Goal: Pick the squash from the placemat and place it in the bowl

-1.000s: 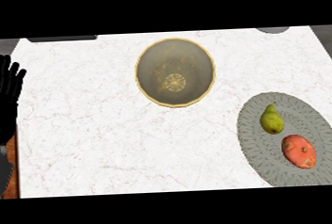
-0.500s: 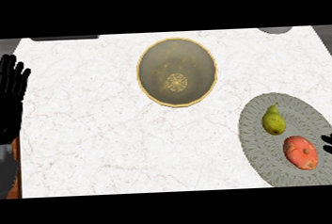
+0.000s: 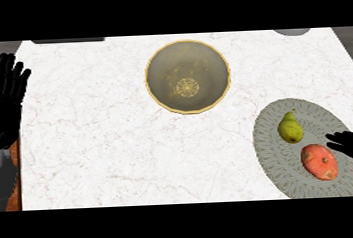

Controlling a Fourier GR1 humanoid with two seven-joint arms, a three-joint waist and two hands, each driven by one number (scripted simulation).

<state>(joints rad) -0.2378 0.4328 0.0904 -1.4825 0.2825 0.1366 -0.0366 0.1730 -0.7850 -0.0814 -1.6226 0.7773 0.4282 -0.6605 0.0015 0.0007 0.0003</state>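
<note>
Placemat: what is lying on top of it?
A yellow-green pear and a red-orange squash lie on the placemat, apart. The right hand shows over its right edge, covering a bit of the mat there.

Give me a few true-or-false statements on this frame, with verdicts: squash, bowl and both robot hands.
1. The squash lies on the placemat. True.
2. The bowl holds the squash. False: the squash is on the placemat, apart from the bowl.
3. The left robot hand rests open at the left edge. True.
4. The right robot hand is curled round the squash. False: it is open at the right edge, beside the squash and apart from it.
</note>
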